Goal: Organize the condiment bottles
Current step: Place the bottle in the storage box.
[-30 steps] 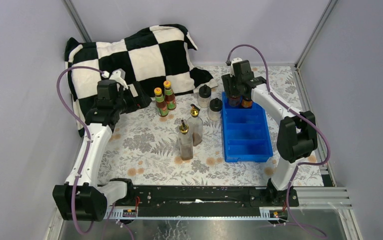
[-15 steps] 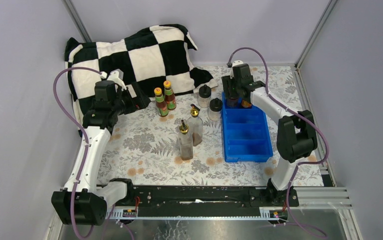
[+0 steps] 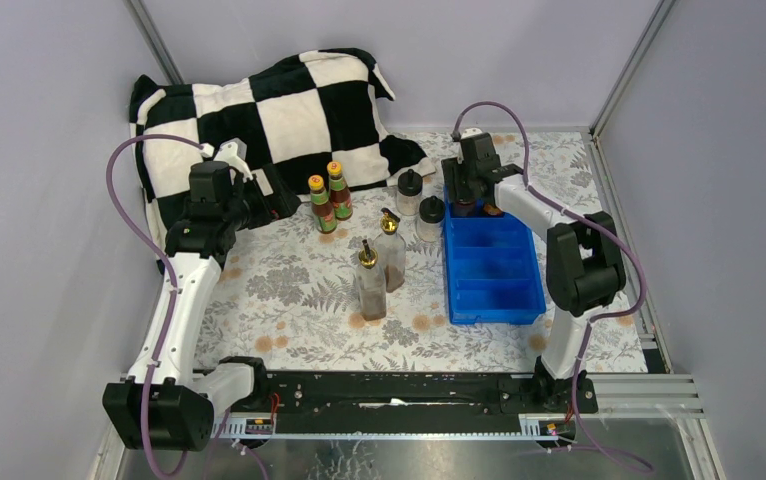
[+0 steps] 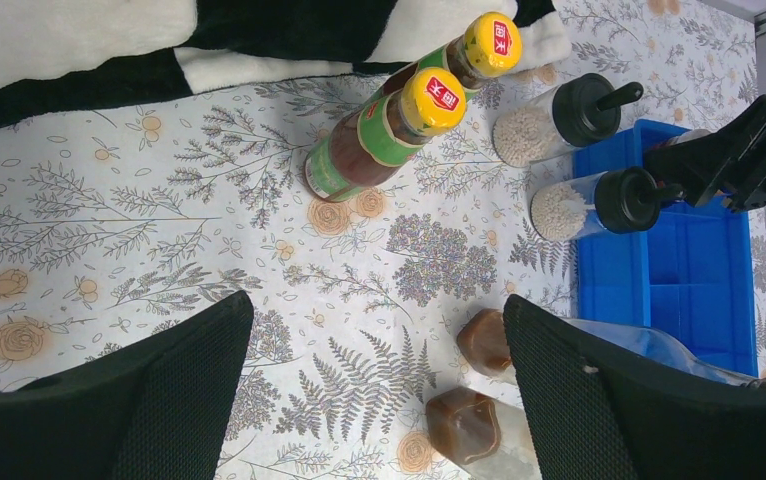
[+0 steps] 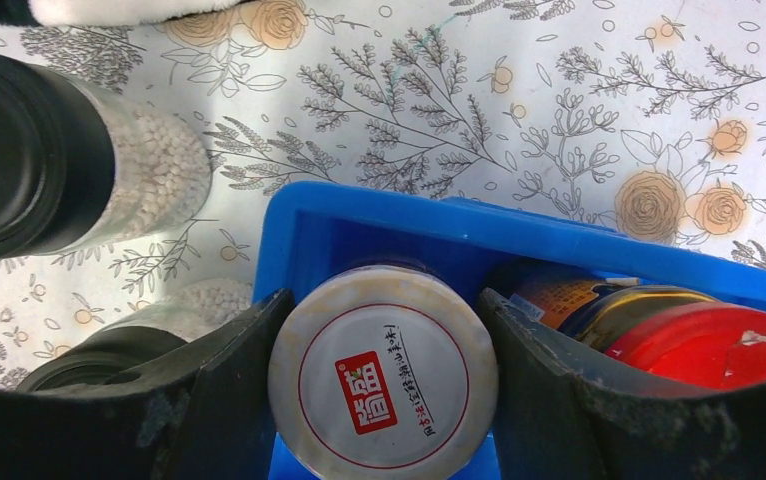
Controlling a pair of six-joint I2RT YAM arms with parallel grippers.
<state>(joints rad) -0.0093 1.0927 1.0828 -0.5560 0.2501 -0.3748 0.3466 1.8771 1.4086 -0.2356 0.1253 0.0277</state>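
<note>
My right gripper [image 5: 384,380] is shut on the white-lidded dark jar [image 5: 382,372], its fingers pressed to both sides of the lid. The jar is in the far-left compartment of the blue tray [image 5: 439,225], next to the red-lidded jar [image 5: 719,345]. My left gripper [image 4: 377,310] hangs open and empty over the floral cloth. On the cloth stand two orange-capped sauce bottles [image 3: 316,203] [image 3: 338,190], two black-capped shakers [image 3: 410,192] [image 3: 430,216] and two tall gold-spouted bottles [image 3: 370,280] [image 3: 392,250]. In the top view my right gripper [image 3: 467,195] is at the tray's far end.
The blue divided tray [image 3: 494,265] lies right of centre, and its nearer compartments hold nothing. A black-and-white checked blanket [image 3: 279,110] is heaped at the back left, close behind my left gripper [image 3: 277,198]. Grey walls close in the table.
My right gripper has come down and slightly back with the white-lidded jar, into the tray's far end. The left arm has barely moved, jaws still open.
</note>
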